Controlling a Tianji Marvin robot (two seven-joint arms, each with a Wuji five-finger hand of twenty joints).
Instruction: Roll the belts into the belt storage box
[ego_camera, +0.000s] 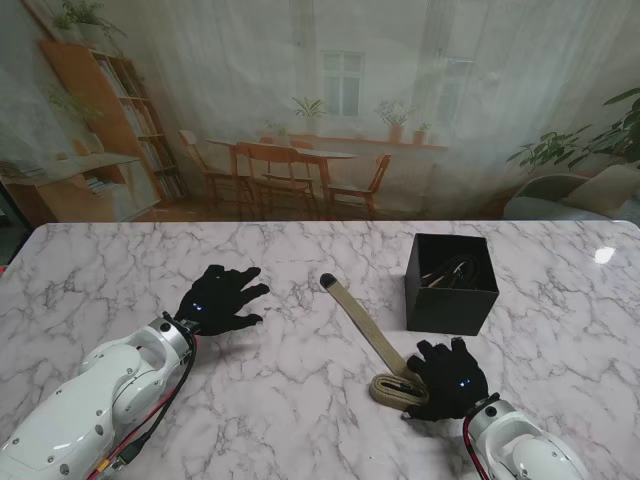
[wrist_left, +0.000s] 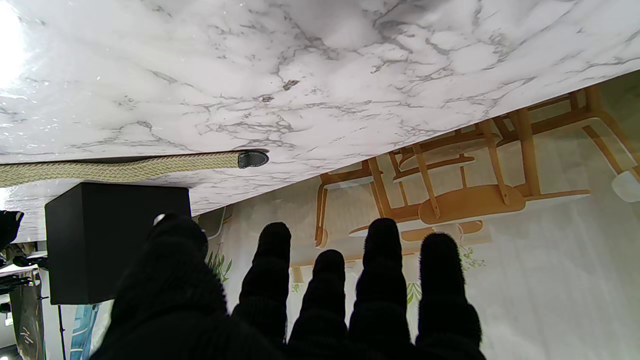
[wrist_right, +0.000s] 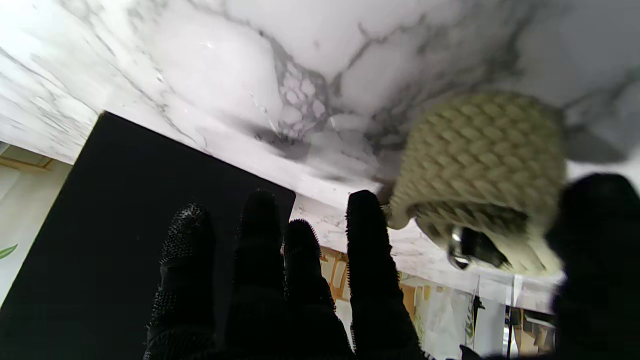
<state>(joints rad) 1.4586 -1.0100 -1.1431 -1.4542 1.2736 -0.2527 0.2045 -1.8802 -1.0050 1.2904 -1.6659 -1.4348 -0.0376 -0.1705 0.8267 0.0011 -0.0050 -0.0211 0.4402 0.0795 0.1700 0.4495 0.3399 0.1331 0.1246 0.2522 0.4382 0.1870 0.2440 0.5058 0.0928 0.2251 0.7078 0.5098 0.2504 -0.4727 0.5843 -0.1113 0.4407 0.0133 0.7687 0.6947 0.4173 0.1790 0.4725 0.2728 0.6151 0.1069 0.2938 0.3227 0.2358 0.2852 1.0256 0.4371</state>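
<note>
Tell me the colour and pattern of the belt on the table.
Pale beige-olive braided weave with a dark tip; the belt weave shows best in the right wrist view.

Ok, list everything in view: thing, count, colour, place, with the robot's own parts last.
table: one, white marble with grey veins, across the whole near view.
belt storage box: one, black, open top, right of centre, farther from me; something dark lies inside, too dim to name.
woven belt: one, beige with a dark tip, stretched diagonally at centre, its near end partly rolled by the right hand.
backdrop: one, printed dining-room scene, behind the table.
left hand: black glove, fingers spread, on the left.
right hand: black glove, at the belt's roll.
</note>
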